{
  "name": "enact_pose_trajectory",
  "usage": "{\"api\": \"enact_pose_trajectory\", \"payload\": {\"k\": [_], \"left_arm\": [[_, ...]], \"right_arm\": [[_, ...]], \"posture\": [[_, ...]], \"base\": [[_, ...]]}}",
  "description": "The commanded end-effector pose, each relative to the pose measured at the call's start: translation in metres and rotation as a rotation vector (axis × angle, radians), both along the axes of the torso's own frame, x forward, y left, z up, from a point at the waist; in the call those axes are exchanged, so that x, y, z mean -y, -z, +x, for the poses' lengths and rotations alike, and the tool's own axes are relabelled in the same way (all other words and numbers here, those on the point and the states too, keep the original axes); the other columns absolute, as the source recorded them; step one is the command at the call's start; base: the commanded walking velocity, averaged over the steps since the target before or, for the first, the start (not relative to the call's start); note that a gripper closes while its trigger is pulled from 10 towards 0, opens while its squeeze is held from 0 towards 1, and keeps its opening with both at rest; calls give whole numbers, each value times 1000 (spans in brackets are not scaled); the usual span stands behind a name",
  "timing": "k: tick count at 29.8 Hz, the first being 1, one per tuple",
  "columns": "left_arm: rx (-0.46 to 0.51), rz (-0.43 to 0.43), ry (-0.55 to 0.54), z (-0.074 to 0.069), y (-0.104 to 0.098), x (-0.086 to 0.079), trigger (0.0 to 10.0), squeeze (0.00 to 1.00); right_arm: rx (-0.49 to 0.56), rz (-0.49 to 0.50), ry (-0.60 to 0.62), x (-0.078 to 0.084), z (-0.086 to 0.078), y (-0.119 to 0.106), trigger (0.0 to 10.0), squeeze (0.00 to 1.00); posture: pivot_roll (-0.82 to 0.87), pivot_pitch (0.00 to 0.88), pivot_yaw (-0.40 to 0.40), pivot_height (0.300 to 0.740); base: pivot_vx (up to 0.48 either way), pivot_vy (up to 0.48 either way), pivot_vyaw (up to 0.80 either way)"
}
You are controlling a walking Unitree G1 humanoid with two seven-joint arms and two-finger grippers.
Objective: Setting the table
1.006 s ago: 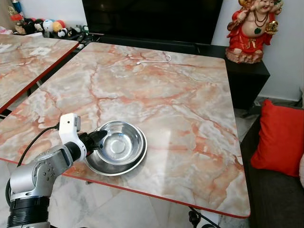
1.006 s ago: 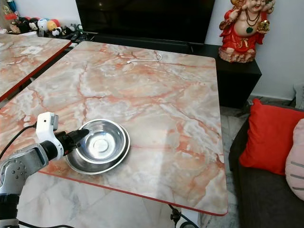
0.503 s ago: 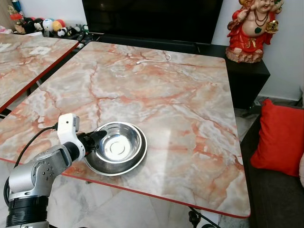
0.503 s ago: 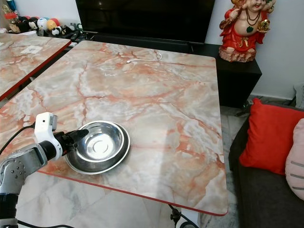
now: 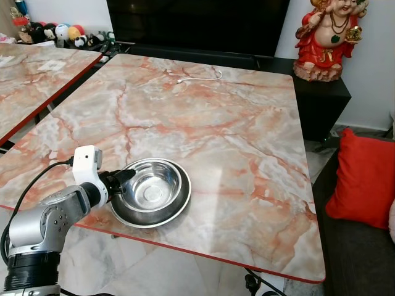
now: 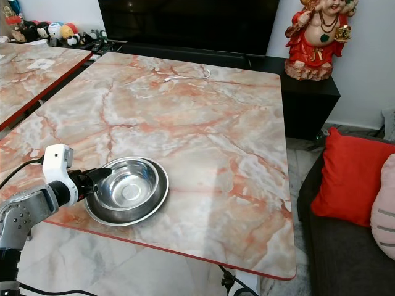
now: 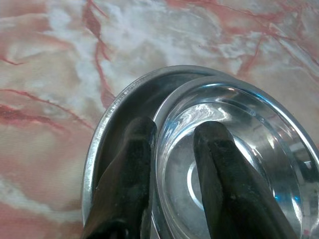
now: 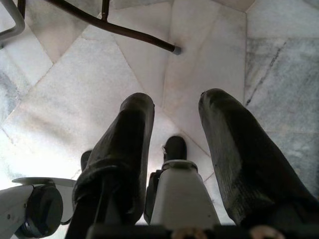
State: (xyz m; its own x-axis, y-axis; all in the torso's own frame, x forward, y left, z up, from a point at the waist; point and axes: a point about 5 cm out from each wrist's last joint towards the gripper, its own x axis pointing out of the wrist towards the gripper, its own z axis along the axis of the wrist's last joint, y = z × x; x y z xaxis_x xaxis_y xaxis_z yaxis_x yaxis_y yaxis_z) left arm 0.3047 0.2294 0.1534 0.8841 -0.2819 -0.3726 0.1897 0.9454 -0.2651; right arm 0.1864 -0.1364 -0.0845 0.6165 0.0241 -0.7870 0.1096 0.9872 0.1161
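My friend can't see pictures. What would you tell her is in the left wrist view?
Two black fingers straddle the rim of a shiny steel bowl, one finger inside it and one outside. The bowl sits in a wider steel plate on a pink and white marble table.

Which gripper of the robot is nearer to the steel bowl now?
Left. The left gripper straddles the steel bowl's rim, one finger inside, one outside above the plate under it. The right gripper hangs open over the floor tiles, away from the bowl.
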Motion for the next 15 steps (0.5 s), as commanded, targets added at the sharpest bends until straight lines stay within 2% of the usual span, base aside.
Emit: {"api": "enact_pose_trajectory", "payload": {"k": [1, 2, 3, 4, 5, 8, 11, 12, 14, 15], "left_arm": [[10, 31, 13, 0, -4, 0, 10000, 0], [10, 31, 13, 0, -4, 0, 10000, 0], [67, 116, 12, 1, -10, -2, 10000, 0], [67, 116, 12, 1, -10, -2, 10000, 0], [130, 171, 15, 2, -18, -1, 10000, 0], [182, 195, 18, 3, -24, 1, 10000, 0], [395, 299, 67, 3, -46, 22, 10000, 0], [395, 299, 67, 3, -46, 22, 10000, 0], [472, 334, 50, 3, -53, 27, 10000, 0], [472, 334, 50, 3, -53, 27, 10000, 0]], "right_arm": [[-11, 1, -8, -1, -1, 1, 10000, 0], [-11, 1, -8, -1, -1, 1, 10000, 0], [-12, 0, -8, -1, -1, 1, 10000, 0], [-12, 0, -8, -1, -1, 1, 10000, 0], [-13, 0, -9, 0, -1, 1, 10000, 0], [-13, -1, -10, 0, -1, 1, 10000, 0], [-14, -3, -13, 0, -2, 1, 10000, 0], [-14, -3, -13, 0, -2, 1, 10000, 0], [-14, -4, -14, 0, -2, 1, 10000, 0], [-14, -4, -14, 0, -2, 1, 10000, 0]], "posture": [[141, 20, -39, 740], [141, 20, -39, 740], [143, 19, -42, 740], [143, 19, -42, 740], [147, 20, -44, 740], [147, 20, -44, 740], [142, 18, -44, 740], [142, 18, -44, 740], [142, 18, -44, 740], [142, 18, -44, 740]], "base": [[0, 0, 0], [0, 0, 0], [0, 0, 0], [0, 0, 0], [0, 0, 0], [0, 0, 0], [0, 0, 0], [0, 0, 0], [0, 0, 0], [0, 0, 0]]}}
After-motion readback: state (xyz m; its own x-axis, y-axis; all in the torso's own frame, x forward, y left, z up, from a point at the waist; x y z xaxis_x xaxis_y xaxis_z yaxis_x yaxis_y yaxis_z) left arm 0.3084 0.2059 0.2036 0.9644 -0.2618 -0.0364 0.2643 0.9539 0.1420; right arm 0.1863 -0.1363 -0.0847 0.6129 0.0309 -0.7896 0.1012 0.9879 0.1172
